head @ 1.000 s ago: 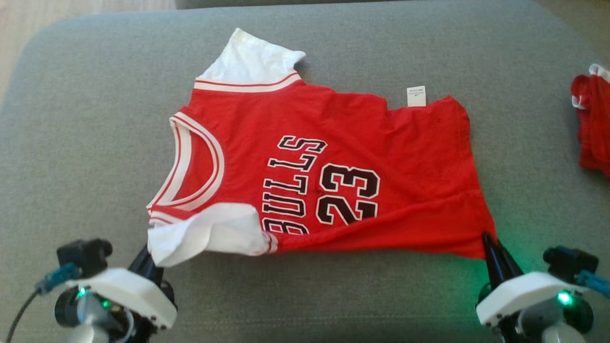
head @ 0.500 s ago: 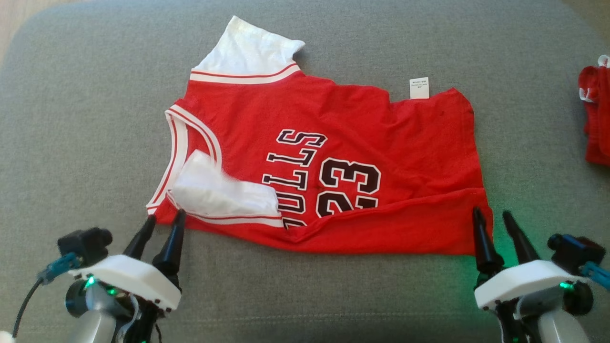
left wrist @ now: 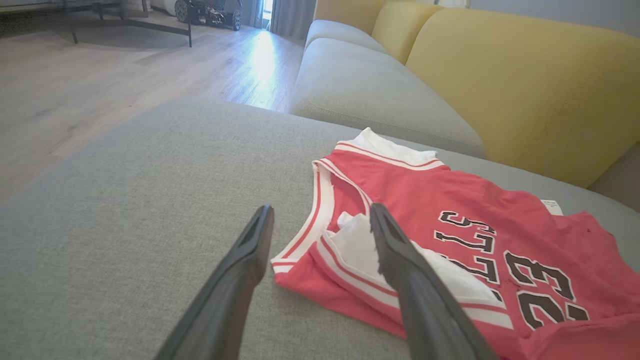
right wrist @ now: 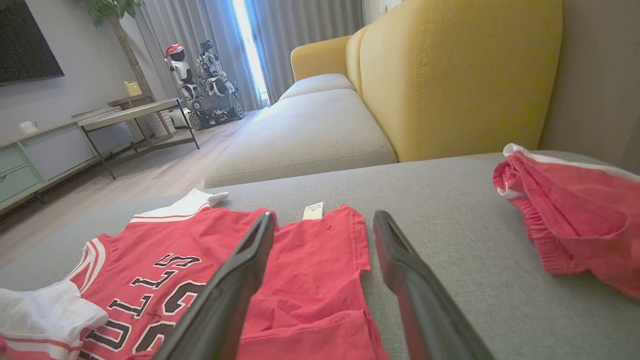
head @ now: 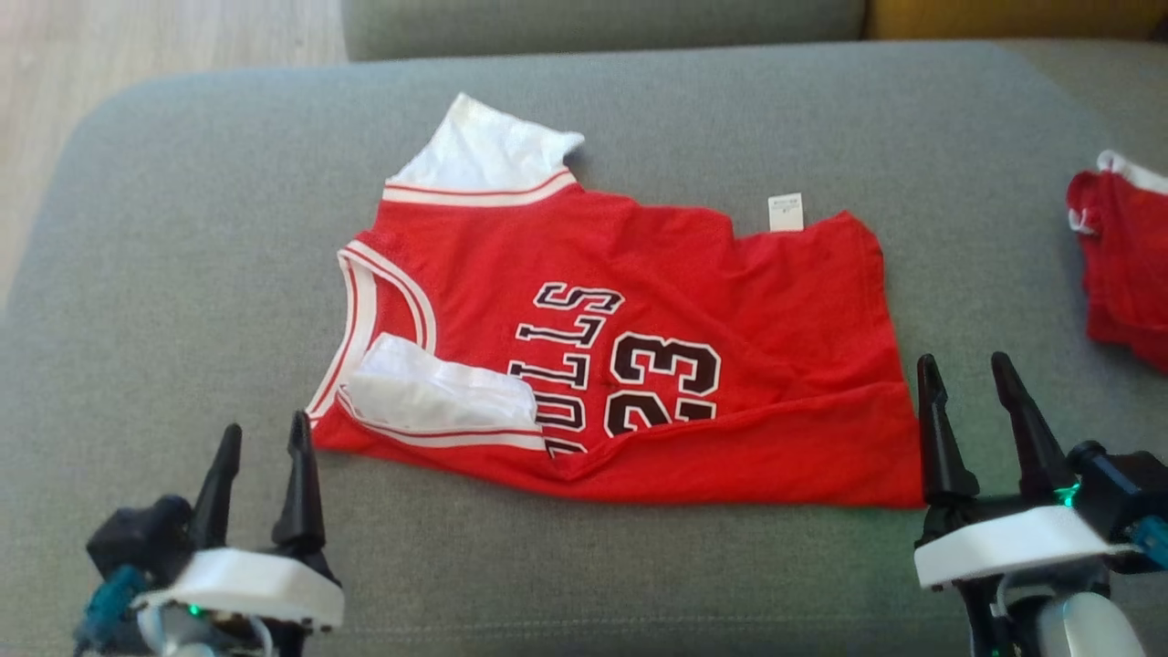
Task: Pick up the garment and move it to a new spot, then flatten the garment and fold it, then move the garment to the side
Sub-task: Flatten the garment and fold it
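The garment [head: 657, 301], a red jersey with white sleeves and black "BULLS 23" lettering, lies on the grey cushion [head: 164, 274] with its near edge folded over onto the front. Its near white sleeve [head: 438, 397] rests turned in on the chest. My left gripper [head: 260, 436] stands open just in front of the jersey's neck corner, touching nothing. My right gripper [head: 967, 374] is open at the hem's near corner, also empty. The jersey [left wrist: 450, 235] lies beyond the open left fingers [left wrist: 400, 260]. From the right wrist, the jersey [right wrist: 310, 270] spreads under and past the open fingers [right wrist: 240, 270].
A second red garment [head: 1122, 265] lies bunched at the cushion's right edge, seen again as the red bundle [right wrist: 575, 220]. A yellow sofa back [right wrist: 450, 70] and another grey seat [left wrist: 360, 90] stand behind. Wooden floor [head: 164, 36] lies beyond the cushion's left end.
Both grippers held the jersey's near edge a second ago, carried it over onto the front, let go and opened. They have since drawn back a little; the camera has also shifted.
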`<state>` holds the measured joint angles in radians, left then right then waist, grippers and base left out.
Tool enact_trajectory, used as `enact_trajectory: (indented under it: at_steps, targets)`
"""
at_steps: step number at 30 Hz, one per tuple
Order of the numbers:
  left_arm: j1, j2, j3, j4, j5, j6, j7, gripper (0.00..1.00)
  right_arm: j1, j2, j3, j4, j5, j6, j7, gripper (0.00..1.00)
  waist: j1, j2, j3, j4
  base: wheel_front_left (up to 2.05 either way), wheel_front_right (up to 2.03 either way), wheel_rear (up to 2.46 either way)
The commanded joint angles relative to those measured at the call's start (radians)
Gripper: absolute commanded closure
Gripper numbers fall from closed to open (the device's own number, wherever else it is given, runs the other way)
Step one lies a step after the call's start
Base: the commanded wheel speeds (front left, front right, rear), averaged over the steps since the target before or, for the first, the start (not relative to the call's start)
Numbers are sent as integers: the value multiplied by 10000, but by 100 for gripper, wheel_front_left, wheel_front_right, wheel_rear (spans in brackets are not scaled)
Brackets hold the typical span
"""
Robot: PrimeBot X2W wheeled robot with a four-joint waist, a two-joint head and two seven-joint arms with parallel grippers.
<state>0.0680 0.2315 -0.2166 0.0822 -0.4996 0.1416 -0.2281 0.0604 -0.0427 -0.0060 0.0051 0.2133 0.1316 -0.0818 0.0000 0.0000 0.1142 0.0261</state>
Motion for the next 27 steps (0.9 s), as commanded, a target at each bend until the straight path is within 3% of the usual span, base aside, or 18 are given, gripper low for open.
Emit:
enact_trajectory:
  at_steps: [1,23,27]
  targets:
    - [-80,23,266,-430,236,105,-152,0,2,-76,296,-461,-165,-9,-79,0,0,0,-256,25,0,0,0]
    - [286,-121,57,-407,515,211,-279,0,422,-76,367,-668,-20,-9,270,0,0,0,-540,52,0,0,0]
    - [-78,-10,3,-439,578,55,-284,0,373,-76,328,-721,74,-9,269,0,0,0,-361,93,0,0,0]
